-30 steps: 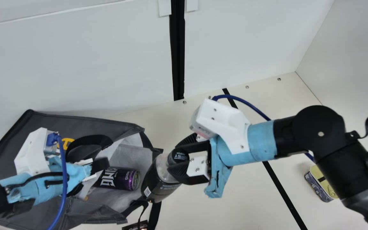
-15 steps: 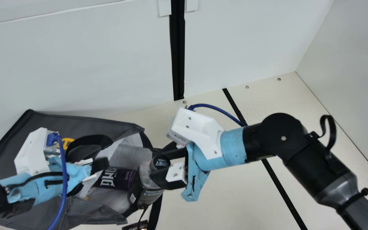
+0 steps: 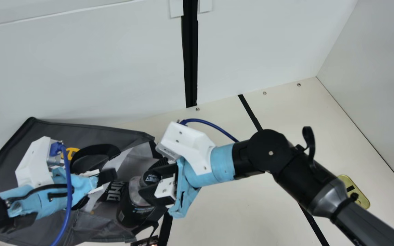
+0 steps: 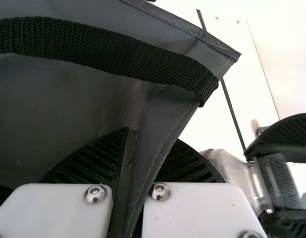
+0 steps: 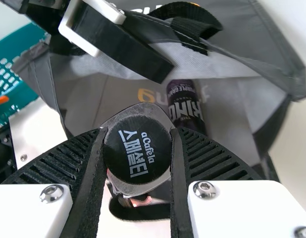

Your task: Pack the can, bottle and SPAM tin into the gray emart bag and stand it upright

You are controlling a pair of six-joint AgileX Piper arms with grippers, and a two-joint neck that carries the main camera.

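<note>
My right gripper (image 3: 149, 179) has the bottle (image 3: 132, 211) pinched by its dark cap (image 5: 138, 148), one finger on either side. The bottle is tilted at the mouth of the gray emart bag (image 3: 55, 131), its base toward the opening; I cannot tell how far inside it sits. The can (image 3: 114, 192) lies on its side within the bag, just beyond the bottle as my right wrist view has it. My left gripper (image 3: 106, 178) is closed on a fold of the bag's rim, beside a black woven handle (image 4: 108, 52). The bag itself lies on the desk (image 3: 245, 215), mouth turned toward my right arm. Well apart from it, the SPAM tin (image 3: 360, 196) rests on the desk, partly covered by my right forearm from the neck camera. In the right wrist view I also get a teal basket (image 5: 24, 40) off past the bag
</note>
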